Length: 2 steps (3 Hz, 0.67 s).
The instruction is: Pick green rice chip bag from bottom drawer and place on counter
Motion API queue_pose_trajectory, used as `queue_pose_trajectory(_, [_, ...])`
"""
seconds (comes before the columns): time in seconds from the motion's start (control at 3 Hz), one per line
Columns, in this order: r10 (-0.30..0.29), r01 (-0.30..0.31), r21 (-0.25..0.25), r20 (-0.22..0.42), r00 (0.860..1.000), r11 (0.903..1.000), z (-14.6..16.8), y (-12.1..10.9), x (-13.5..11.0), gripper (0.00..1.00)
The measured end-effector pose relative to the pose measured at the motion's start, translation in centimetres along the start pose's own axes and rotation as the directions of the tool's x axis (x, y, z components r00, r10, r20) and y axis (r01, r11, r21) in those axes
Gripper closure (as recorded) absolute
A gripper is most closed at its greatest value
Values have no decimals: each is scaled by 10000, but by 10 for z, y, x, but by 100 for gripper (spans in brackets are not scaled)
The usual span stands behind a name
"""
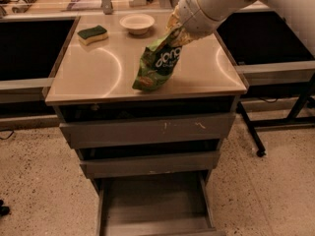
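One camera looks steeply down from the front, fairly near, at the counter (88, 75), gripper (173, 27) at upper centre

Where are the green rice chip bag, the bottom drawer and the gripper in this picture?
green rice chip bag (162, 61), camera view, on its dark logo.
bottom drawer (152, 200), camera view, on its bare floor.
gripper (174, 29), camera view, between the jaws, shut on the bag's top, above the counter (88, 77).

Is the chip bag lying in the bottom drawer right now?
No, the claw holds the green rice chip bag by its top over the counter, outside the bottom drawer.
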State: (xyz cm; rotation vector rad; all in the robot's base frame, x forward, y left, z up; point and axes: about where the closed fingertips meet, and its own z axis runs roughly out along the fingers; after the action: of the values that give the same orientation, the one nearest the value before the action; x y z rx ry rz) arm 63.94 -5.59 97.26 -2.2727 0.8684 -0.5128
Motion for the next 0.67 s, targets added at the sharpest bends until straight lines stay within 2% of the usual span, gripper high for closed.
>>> queue_pose_trajectory(0.33, [434,-433,-20,96,9990,9991,32,1,19,100])
queue_pose_trajectory(0.67, [674,-672,-349,43,9977,9971,67,-2,43,100])
